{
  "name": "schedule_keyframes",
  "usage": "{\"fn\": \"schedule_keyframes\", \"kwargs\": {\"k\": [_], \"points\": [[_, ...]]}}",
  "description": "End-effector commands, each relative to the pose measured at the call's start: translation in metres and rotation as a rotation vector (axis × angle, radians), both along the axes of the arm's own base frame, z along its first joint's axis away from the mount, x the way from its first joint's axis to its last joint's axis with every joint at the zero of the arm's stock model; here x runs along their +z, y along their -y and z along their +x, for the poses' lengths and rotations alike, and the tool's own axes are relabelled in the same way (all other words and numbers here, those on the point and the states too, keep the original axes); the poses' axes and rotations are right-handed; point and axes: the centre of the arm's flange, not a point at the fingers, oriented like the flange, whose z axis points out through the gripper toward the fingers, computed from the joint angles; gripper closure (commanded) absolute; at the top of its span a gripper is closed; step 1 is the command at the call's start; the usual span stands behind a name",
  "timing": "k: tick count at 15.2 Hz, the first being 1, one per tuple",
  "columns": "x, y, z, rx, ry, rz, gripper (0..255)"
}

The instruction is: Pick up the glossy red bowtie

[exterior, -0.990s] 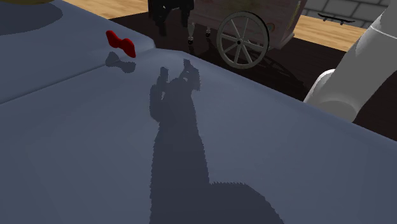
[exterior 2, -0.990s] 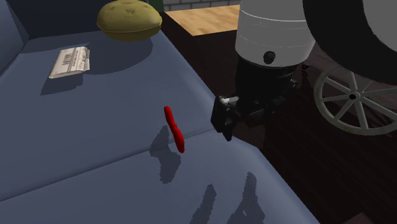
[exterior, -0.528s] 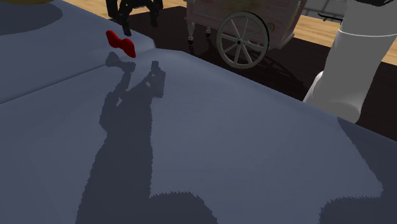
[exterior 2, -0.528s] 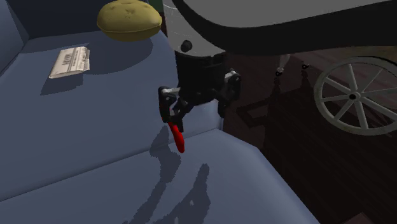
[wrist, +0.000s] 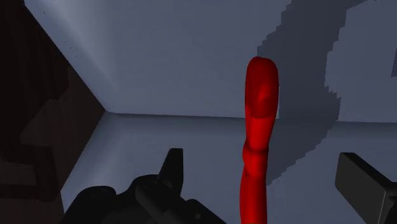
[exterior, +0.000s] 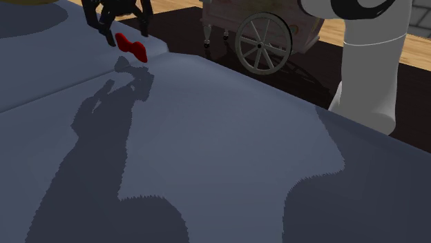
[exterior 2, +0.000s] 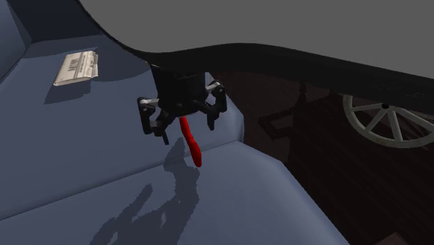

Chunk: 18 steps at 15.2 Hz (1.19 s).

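Shoulder view: our gripper (exterior: 127, 36) has swung over to 11 o'clock and hangs spread wide above the red bowtie (exterior: 131, 47) at the cushion (exterior: 228, 138) edge. Second exterior, then wrist: the bowtie stands untouched between the fingers, so we judge closing comes next.

The glossy red bowtie (exterior: 131, 47) stands on edge on the grey cushion (exterior: 228, 145).

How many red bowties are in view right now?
1. The red bowtie stands on edge by the seam of the grey-blue cushions, between the fingers of the open hand, untouched. The arm covers part of the cushions in the second exterior view, so another may be hidden.
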Motion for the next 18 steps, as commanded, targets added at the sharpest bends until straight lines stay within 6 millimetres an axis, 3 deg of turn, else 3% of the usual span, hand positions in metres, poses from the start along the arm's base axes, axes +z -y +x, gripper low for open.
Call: {"fn": "schedule_keyframes", "kwargs": {"k": [1, 5, 6, 15, 18], "points": [[-0.010, -0.001, 0.000, 0.000, 0.000, 0.001, 0], [-0.024, -0.001, 0.000, 0.000, 0.000, 0.001, 0], [-0.023, -0.001, -0.001, 0.000, 0.000, 0.001, 255], [-0.024, -0.001, 0.000, 0.000, 0.000, 0.001, 255], [-0.008, -0.001, 0.000, 0.000, 0.000, 0.001, 255]]}}
